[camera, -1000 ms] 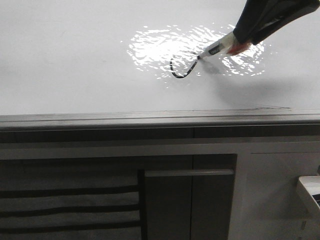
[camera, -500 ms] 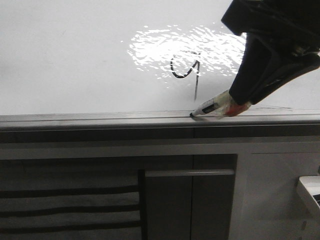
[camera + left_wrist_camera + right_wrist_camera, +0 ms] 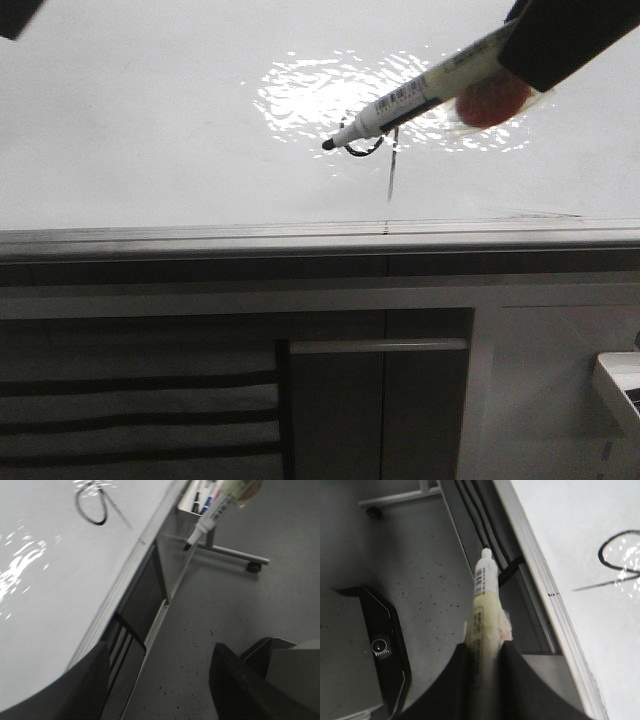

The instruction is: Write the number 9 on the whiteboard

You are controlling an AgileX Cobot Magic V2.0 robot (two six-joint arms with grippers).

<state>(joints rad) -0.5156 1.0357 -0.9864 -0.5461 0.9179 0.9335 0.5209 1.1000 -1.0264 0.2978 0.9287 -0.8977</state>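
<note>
The number 9 [image 3: 391, 175] is drawn in black on the whiteboard [image 3: 150, 130], in the glare patch, with a thin tail running down toward the grey edge rail [image 3: 300, 238]. My right gripper [image 3: 512, 62] is shut on a white marker pen [image 3: 420, 90]. The pen is held off the board, its black tip pointing left over the loop and hiding part of it. The right wrist view shows the pen [image 3: 485, 595] between the fingers, with the 9 [image 3: 600, 584] off to one side. My left gripper [image 3: 160, 665] is open and empty, away from the board's edge; the 9 [image 3: 120, 517] shows there too.
A dark cabinet with slats [image 3: 140, 410] and a handle bar [image 3: 380, 345] stands below the rail. A white tray [image 3: 620, 390] is at the lower right. A wheeled stand leg [image 3: 254, 566] and a black box [image 3: 385, 645] are on the grey floor.
The pen went from the loop down to the edge rail, leaving the tail. It has since lifted off the board and hovers over the finished figure.
</note>
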